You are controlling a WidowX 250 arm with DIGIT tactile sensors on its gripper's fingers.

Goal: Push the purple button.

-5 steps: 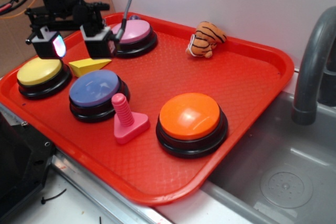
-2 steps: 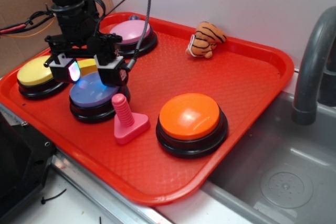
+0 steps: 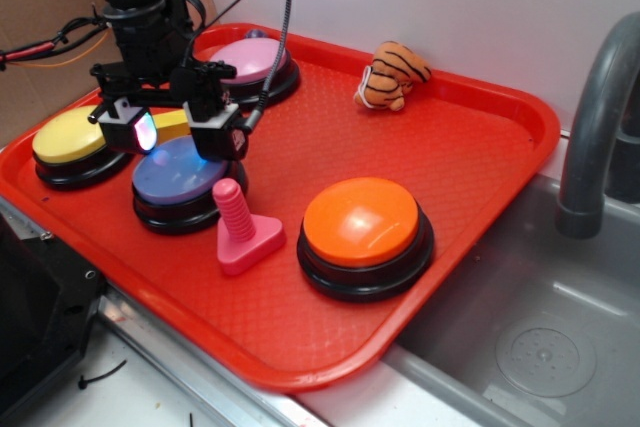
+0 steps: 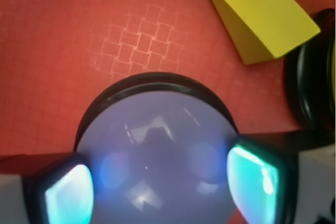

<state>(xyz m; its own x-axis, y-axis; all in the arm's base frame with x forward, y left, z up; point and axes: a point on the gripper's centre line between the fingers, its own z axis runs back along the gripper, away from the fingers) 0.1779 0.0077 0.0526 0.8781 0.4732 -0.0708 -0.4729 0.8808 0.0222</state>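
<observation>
The black gripper hangs with its two glowing fingers spread wide, holding nothing, just above the far side of the periwinkle-purple domed button on a black base. That button sits at the near left of the red textured plastic tray, beside a yellow wedge block and a pink plastic bolt.
</observation>
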